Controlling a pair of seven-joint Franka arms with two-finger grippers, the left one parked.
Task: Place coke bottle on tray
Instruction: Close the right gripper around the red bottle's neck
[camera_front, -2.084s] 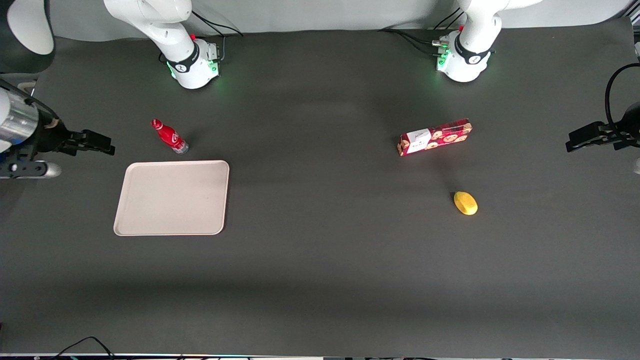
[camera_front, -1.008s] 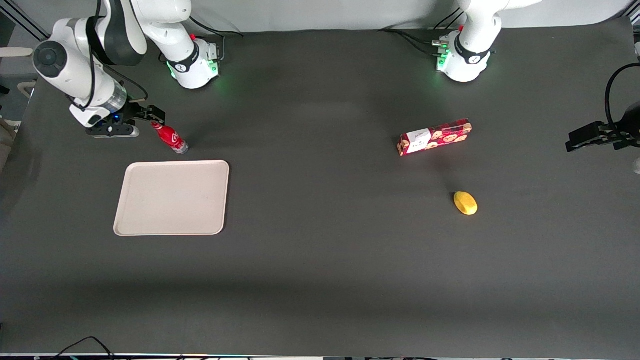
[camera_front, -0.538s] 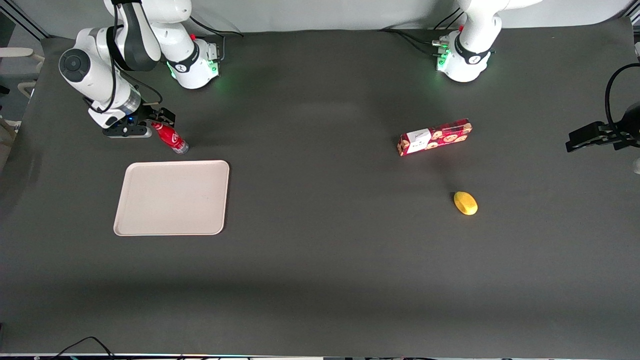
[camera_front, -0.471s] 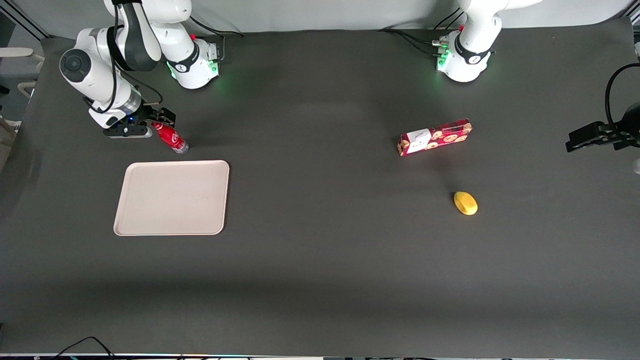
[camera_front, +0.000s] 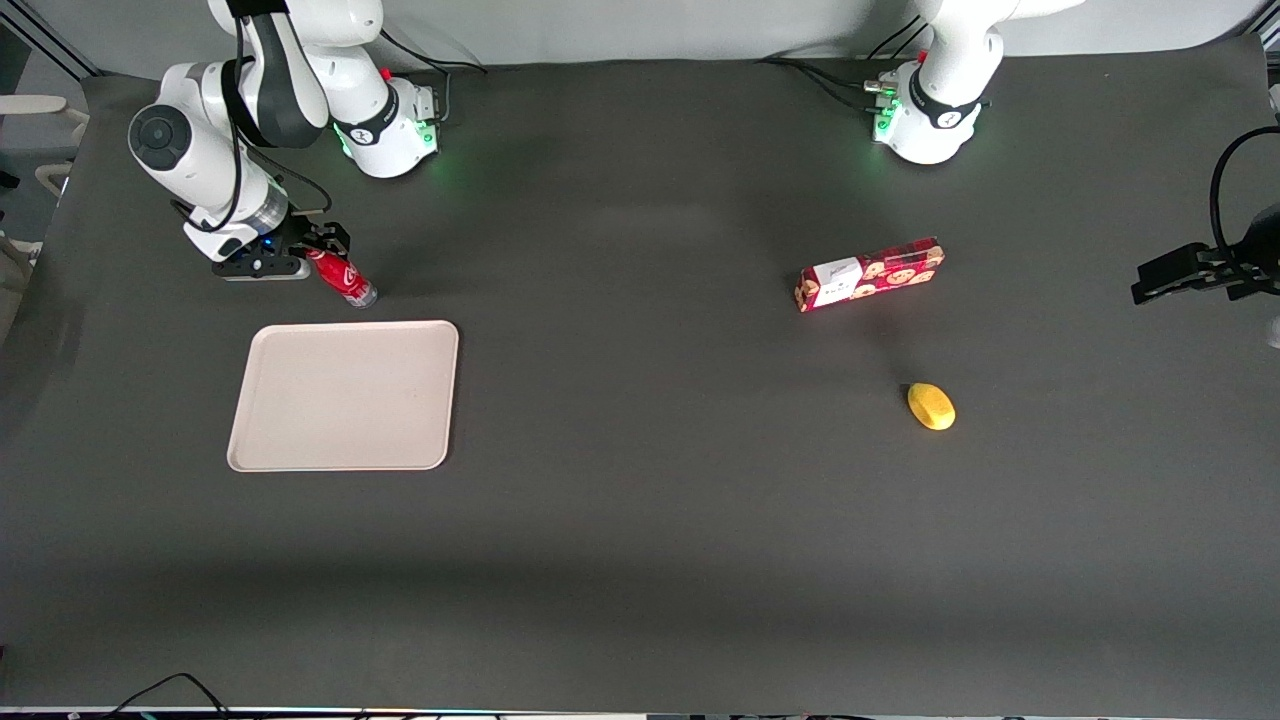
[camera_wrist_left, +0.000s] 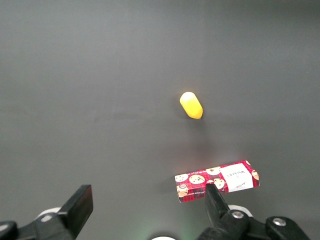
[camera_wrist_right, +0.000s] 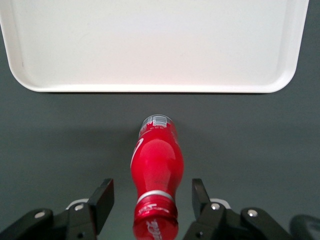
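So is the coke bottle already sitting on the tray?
No, the coke bottle stands on the dark table just off the tray, with the open gripper around its neck.

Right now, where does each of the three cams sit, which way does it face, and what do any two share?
Front view: high above the table's front edge, looking down on both arm bases, the open gripper straddling the coke bottle, and the tray.
Left wrist view: on the parked arm, facing down at the cookie box and yellow object; its own fingertips show.
Right wrist view: on the working arm, facing down; gripper fingers flank the bottle, tray close by.
Shared: front and right wrist both show bottle and tray.
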